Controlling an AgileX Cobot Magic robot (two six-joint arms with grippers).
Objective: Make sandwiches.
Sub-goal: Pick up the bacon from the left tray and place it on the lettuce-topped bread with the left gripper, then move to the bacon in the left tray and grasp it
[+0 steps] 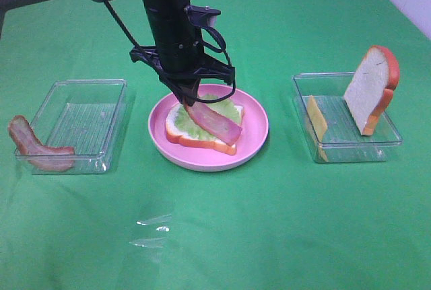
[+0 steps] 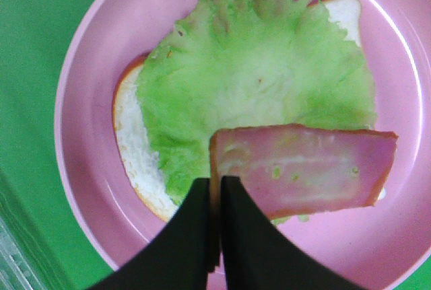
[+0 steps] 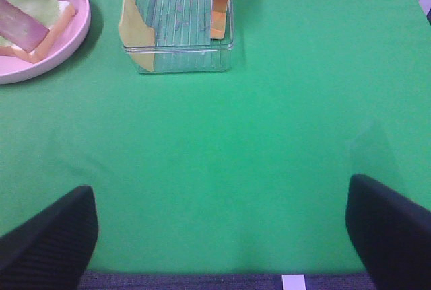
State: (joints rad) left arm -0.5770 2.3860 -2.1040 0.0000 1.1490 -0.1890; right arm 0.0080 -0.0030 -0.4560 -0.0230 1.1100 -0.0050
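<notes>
A table covered in green cloth (image 1: 283, 223) is filling the whole frame. A round pink plate (image 1: 202, 162) is sitting on it at the centre. A clear left tray (image 1: 84, 125) is resting at centre left and a clear right tray (image 1: 340, 132) at centre right, both well apart from the plate. A spare bacon strip (image 1: 30, 145) is lying in the left tray, with one end up over its left wall. A yellow cheese slice (image 1: 316, 120) is standing on edge in the right tray, leaning against its inner wall on the plate's side. Faint clear glints (image 1: 153, 231) are showing on the cloth at lower centre.
</notes>
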